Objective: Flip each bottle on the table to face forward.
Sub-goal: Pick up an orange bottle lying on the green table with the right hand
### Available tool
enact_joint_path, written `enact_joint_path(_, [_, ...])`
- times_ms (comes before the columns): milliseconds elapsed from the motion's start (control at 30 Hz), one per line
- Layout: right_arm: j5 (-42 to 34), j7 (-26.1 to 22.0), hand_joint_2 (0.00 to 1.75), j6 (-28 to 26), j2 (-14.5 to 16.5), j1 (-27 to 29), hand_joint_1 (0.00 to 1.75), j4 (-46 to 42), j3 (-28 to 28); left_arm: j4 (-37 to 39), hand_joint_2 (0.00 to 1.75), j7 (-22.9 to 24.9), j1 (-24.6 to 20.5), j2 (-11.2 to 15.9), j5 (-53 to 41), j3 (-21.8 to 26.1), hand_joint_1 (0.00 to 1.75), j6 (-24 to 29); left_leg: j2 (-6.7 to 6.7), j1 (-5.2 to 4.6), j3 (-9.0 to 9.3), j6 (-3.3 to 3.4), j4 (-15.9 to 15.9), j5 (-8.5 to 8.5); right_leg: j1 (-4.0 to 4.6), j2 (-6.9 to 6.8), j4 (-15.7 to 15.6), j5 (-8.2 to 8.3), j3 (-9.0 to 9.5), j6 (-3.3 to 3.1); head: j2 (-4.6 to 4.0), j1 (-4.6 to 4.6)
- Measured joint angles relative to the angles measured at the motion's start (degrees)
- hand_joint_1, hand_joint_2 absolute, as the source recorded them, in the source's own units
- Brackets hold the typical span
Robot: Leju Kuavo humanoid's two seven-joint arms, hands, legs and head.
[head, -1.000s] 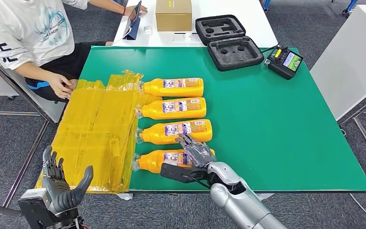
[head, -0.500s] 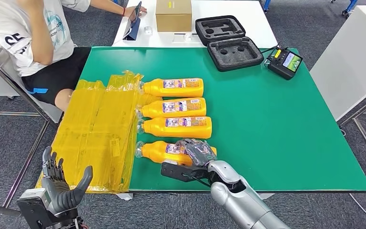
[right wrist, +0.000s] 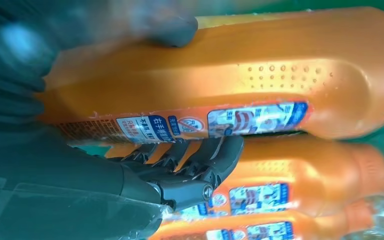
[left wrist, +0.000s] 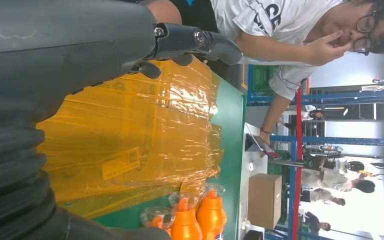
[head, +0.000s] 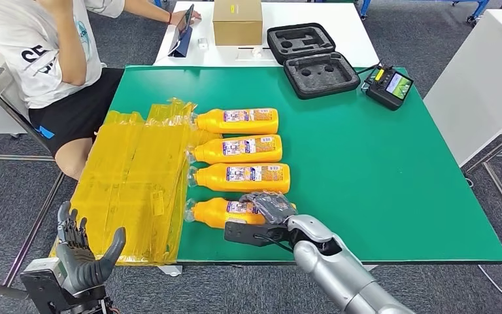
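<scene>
Several orange bottles lie on their sides in a column on the green table (head: 379, 170), caps toward the yellow film. My right hand (head: 269, 208) grips the nearest bottle (head: 219, 212) around its body; in the right wrist view its fingers (right wrist: 190, 162) curl under this bottle (right wrist: 260, 85) and the thumb presses the other side. The bottle above it (head: 243, 177) and the two farther bottles (head: 238, 149) (head: 237, 121) lie label up. My left hand (head: 82, 252) is raised open near the table's front left corner, fingers spread.
Crumpled yellow plastic film (head: 134, 176) covers the table's left part. A person (head: 46, 46) sits at the far left. A black foam case (head: 314, 59), a controller (head: 390, 85) and a cardboard box (head: 237, 21) stand at the back.
My right hand has closed around the nearest bottle, which has shifted slightly. The person has drawn the hand back from the film.
</scene>
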Motion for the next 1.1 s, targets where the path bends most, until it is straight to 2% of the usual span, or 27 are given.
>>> enact_joint_path(133, [-9.8,-10.2,1.75,-1.6,0.1,0.7,1.75,0.4,-0.9,0.1,1.75,-0.5,-0.2,0.0,0.5,0.0,0.0,0.0,0.04,0.01,-0.01,0.01,0.0,-0.01,-0.02,0.04,0.0,0.0,0.0,0.0,0.0,0.0])
enact_joint_path(267, [-13.5,-14.5,1.75,-3.0,0.6,2.1,1.75,-0.2,-1.8,0.1,1.75,-0.9,-0.2,0.0,0.5,0.0,0.0,0.1,-0.01,0.02,-0.07,0.0,0.0,0.02,-0.01,0.02,0.0,-0.01,-0.03,0.01,0.0,0.0])
enact_joint_path(400, [-18.7,-21.5,1.75,-7.0,2.0,4.9,1.75,-3.6,-3.9,0.1,1.75,-2.0,0.0,-0.2,0.7,0.0,0.0,0.2,0.0,0.01,-0.19,0.0,0.0,0.01,-0.01,0.03,0.0,-0.01,-0.14,0.02,0.0,-0.02])
enact_joint_path(600, [-24.5,-28.0,1.75,-13.1,4.6,8.4,1.75,-9.7,-6.5,0.0,1.75,-2.7,0.5,-0.9,2.1,0.2,0.0,0.6,-0.03,-0.01,-0.31,0.02,0.0,-0.01,-0.03,-0.01,0.0,-0.08,-0.22,0.1,0.0,0.0])
enact_joint_path(733, [-26.4,-30.9,1.75,-17.2,6.1,10.1,1.75,-13.1,-8.0,-0.5,1.75,-2.8,0.7,-1.4,3.8,0.7,0.0,0.3,-0.03,-0.03,-0.33,0.02,0.0,-0.02,-0.04,0.0,0.0,-0.08,-0.27,0.1,0.0,-0.01])
enact_joint_path(900, [-27.7,-33.5,1.75,-24.3,7.6,11.6,1.75,-14.1,-9.4,-0.5,1.75,-1.2,0.5,-1.6,7.3,0.4,0.0,-4.1,-0.03,-0.03,-0.34,0.02,0.0,-0.02,-0.05,0.0,0.0,-0.08,-0.28,0.1,0.0,-0.01])
enact_joint_path(1100, [-30.5,-34.4,1.75,-25.4,9.2,12.7,1.75,-11.4,-9.7,0.2,1.75,1.9,-1.1,-0.8,9.5,-4.1,0.0,-12.6,-0.04,-0.03,-0.35,0.02,0.0,-0.01,-0.09,0.0,0.0,-0.08,-0.29,0.1,0.0,-0.01])
